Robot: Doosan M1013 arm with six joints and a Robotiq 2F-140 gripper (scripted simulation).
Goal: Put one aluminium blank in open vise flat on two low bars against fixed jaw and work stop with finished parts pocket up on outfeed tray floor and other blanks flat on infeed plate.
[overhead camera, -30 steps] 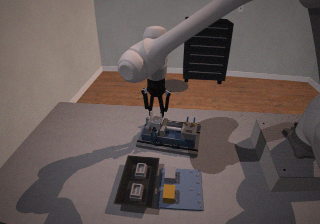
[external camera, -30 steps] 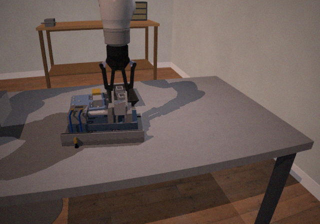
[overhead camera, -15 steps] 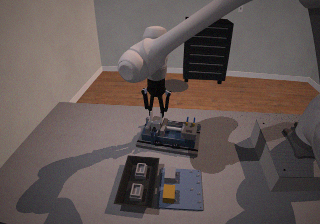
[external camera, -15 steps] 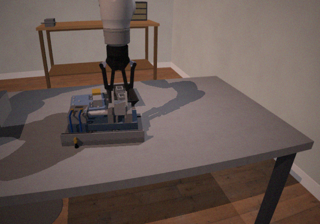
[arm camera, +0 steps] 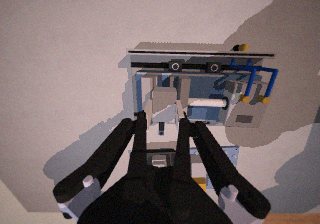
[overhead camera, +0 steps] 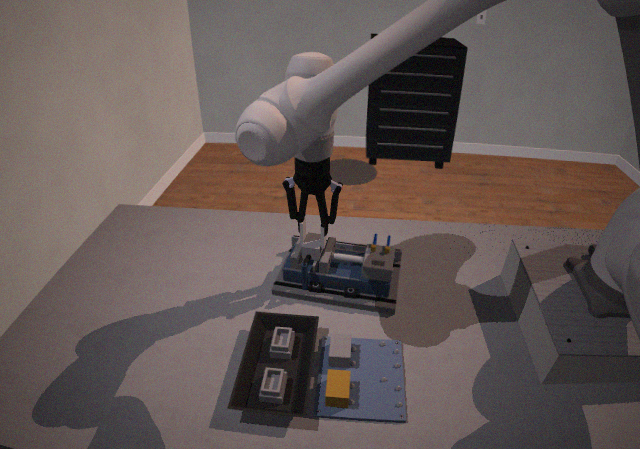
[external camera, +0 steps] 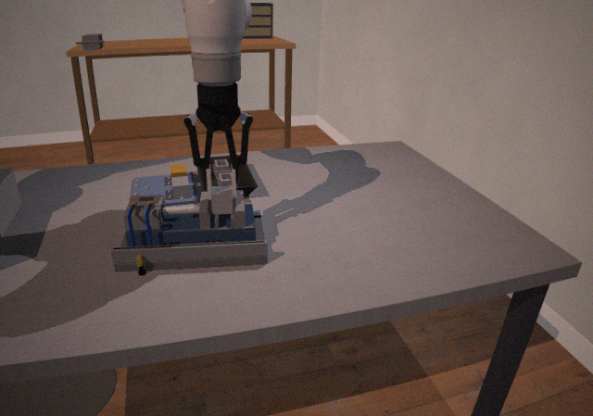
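The gripper (overhead camera: 312,242) (external camera: 220,186) (arm camera: 164,112) is shut on a grey aluminium blank (overhead camera: 311,250) (external camera: 221,203) (arm camera: 164,98) in the narrow opening of the vise (overhead camera: 351,271) (external camera: 206,233). The blank's upper part shows between the jaws; its underside, the bars and any small gaps at the fixed jaw and stop cannot be made out. Two finished parts (overhead camera: 282,348) (overhead camera: 272,392) stand apart, pocket up, in the dark outfeed tray (overhead camera: 245,366). Another aluminium blank (overhead camera: 340,348) (external camera: 181,182) and a brass blank (overhead camera: 338,387) (external camera: 178,170) lie apart on the blue infeed plate (overhead camera: 372,400).
The piston rod (overhead camera: 347,258) (external camera: 181,208) (arm camera: 207,102) crosses the wider gap to the block (overhead camera: 378,259) (arm camera: 247,113) with two upright blue hoses. Several small pins stand on the infeed plate. The tray adjoins the plate. A grey box-like base (overhead camera: 537,325) stands at the right.
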